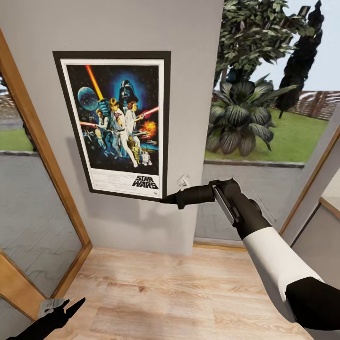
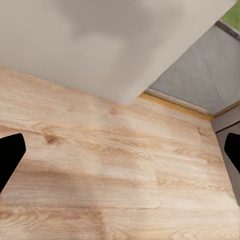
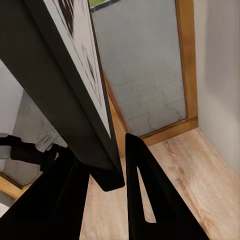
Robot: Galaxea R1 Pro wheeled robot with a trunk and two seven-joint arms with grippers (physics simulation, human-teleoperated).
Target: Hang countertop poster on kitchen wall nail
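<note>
left fingers (image 1: 71, 307) apart, empty | right fingers (image 1: 166, 199) pinch poster (image 1: 118, 125) corner | grey wall (image 1: 189, 71), wood floor (image 1: 179, 297)

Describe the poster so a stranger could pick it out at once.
Find the light-grey wall between the wood-framed glass panes. The poster is held clear of it, its lower right corner pinched by the right gripper. Nothing else there has a black frame, white border and STAR WARS logo.

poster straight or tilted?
Slightly tilted. The poster is held clear of the grey wall, its bottom edge sloping down rightward, where the right gripper clamps its lower corner. No nail visible.
</note>
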